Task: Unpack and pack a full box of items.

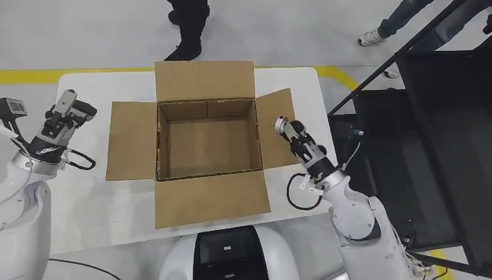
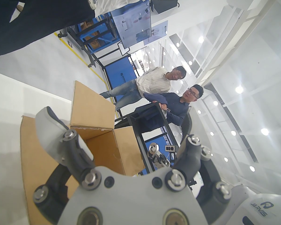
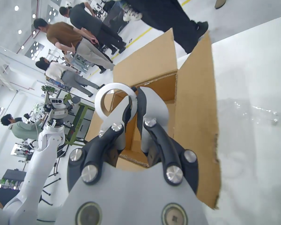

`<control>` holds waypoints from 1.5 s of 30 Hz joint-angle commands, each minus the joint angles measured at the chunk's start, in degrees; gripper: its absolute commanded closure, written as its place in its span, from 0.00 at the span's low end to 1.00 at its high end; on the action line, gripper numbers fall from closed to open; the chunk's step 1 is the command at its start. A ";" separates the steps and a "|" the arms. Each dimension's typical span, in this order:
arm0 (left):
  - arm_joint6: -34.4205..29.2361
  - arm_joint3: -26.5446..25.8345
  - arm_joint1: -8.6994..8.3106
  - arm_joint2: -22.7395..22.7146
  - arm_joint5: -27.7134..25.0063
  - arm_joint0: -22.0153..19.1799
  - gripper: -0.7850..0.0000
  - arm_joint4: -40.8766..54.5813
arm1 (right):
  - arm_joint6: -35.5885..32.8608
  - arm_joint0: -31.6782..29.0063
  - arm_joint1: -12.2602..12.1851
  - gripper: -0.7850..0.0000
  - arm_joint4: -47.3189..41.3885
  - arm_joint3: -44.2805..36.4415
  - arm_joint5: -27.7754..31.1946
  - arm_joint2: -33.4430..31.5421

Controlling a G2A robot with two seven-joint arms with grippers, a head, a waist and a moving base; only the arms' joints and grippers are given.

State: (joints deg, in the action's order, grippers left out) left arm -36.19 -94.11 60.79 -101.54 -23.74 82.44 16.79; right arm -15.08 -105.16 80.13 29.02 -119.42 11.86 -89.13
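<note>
Squarely in the middle of the white desk we see the cardboard box, made of plain brown corrugated board. Its four flaps are folded out flat and its bare bottom is showing. The far flap reaches toward the desk's far edge and the near flap toward its near edge. In the right wrist view the box shows its fluted core along the cut rims, and the outer edge of the nearest flap is ragged.

We find the left claw over the desk's left edge, near the left flap but apart from it. In its own view the left claw is spread wide, with smooth pale finger shells on dark links and nothing between them. The box lies beyond it.

The right claw hangs over the box's right flap. Its fingers are drawn almost together on the wall of a smooth white ring, which stands up past the fingertips of the right claw. We cannot tell what the ring is made of.

A black metal cart stands just beside the desk's right edge.
</note>
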 commanded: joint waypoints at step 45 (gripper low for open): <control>0.00 0.00 0.00 0.00 0.00 0.00 0.00 0.00 | -1.63 -4.24 -1.67 1.00 5.97 8.78 -8.67 -8.57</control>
State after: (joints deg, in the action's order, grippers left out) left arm -36.19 -94.11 60.79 -101.54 -23.74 82.44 16.79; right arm -16.71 -109.40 78.46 34.99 -110.64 3.19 -97.70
